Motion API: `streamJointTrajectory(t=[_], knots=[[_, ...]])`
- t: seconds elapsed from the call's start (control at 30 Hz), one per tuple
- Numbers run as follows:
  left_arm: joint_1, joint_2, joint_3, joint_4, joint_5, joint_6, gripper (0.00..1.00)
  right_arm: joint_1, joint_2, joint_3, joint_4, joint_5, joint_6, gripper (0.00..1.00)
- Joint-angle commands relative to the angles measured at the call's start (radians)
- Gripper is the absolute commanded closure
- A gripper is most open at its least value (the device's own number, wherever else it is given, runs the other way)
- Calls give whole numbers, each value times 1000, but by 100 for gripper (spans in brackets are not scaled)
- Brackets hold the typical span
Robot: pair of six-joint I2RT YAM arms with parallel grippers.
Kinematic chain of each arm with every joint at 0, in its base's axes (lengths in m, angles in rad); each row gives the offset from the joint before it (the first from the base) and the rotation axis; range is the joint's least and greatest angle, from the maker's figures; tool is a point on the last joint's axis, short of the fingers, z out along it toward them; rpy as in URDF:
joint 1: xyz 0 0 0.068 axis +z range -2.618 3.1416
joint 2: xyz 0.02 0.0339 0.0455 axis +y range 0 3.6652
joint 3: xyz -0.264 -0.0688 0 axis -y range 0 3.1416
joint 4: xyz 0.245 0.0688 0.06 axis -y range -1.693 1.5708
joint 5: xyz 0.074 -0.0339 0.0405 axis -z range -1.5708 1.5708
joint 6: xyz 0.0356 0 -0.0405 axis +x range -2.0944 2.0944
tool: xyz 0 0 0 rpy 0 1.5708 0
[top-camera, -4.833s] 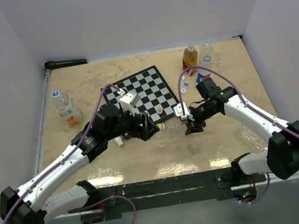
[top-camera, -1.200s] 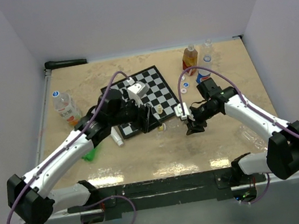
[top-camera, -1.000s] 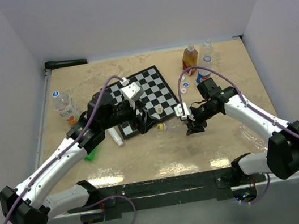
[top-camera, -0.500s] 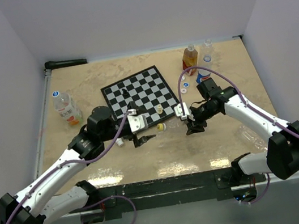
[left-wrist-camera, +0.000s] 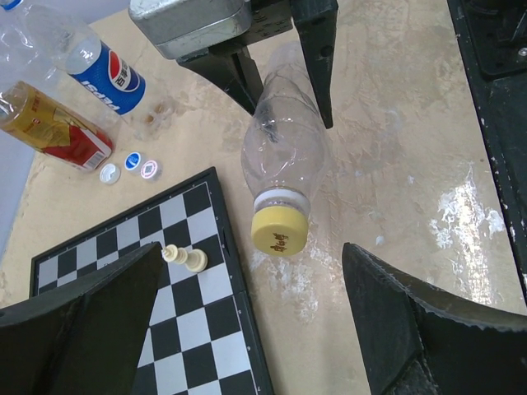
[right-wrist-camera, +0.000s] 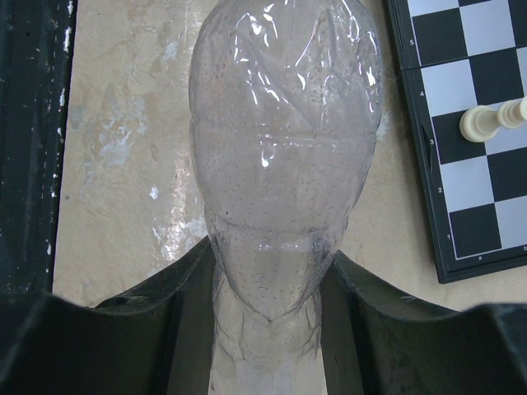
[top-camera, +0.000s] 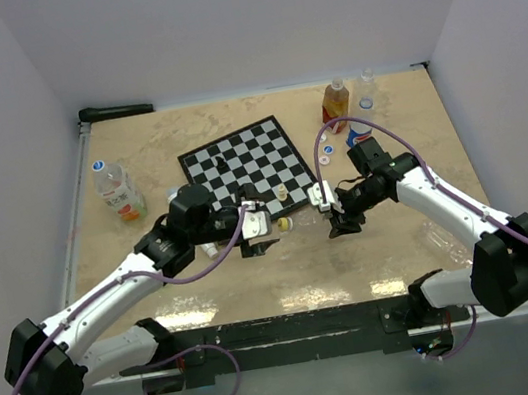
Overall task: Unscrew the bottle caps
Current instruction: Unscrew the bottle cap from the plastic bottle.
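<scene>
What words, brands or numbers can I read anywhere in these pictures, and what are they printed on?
"pepsi", with its round logo: on the blue-labelled clear plastic bottle.
Red-and-yellow label of the amber drink bottle: too blurred to read.
Dark print on the yellow ribbed cap of the crushed clear bottle: unreadable.
Orange-labelled clear bottle at the far left: too small to read.

Both arms are white shells with chunky black joints: left arm [top-camera: 107, 290] sits near-left of the chessboard [top-camera: 257, 153], right arm [top-camera: 447, 202] off to its right. Each one's got a thin purple cable [top-camera: 316, 153] looping along it, and the left wrist's fingers [left-wrist-camera: 74, 329] are matte black, kinda grainy wedges.
</scene>
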Motion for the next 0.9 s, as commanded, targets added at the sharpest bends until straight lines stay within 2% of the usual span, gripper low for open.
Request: streamJointTrajectory(t=[0.0,0.87], knots=[[-8,9,8,52,36,52,6,5,-1,-2,12,-26,8,98],[-15,42,14,49,41,44,14,6,0,0,12,-26,10,98]])
